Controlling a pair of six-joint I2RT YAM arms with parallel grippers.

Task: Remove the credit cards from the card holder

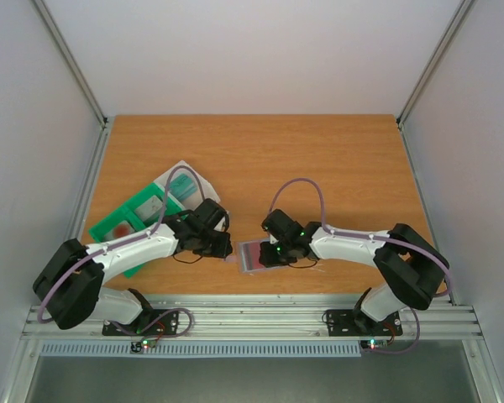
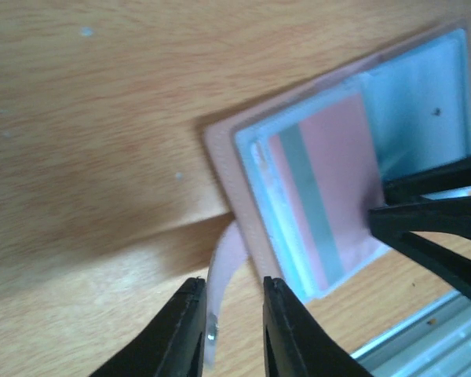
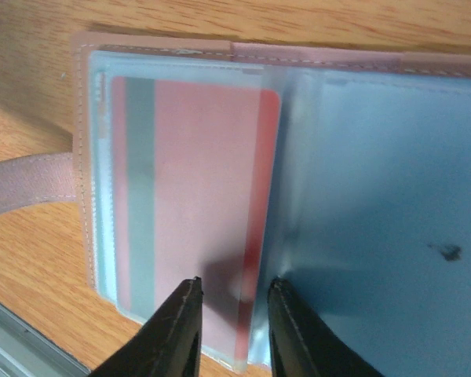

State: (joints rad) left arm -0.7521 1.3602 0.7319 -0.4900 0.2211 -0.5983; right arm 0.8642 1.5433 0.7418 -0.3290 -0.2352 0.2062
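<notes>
Card holder point(image 1: 254, 254): lay open and flat at 6 o'clock on the table point(image 1: 260, 159), near its front edge, between the two claws.
Credit card point(image 3: 196, 181): salmon-red with a grey-green stripe, sat inside the holder's clear sleeve.
Left gripper point(image 2: 233, 287): jaws a little apart, the holder's pink strap point(image 2: 224, 259) loose between them, not pinched.
Right gripper point(image 3: 231, 284): jaws narrowly parted, tips at the card's near edge, nothing visibly clamped.
Green tray point(image 1: 122, 222): at 8 o'clock, partly under the left arm.

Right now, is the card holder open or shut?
Open. The card holder lies spread flat, clear pockets facing up, one card visible inside.
</notes>
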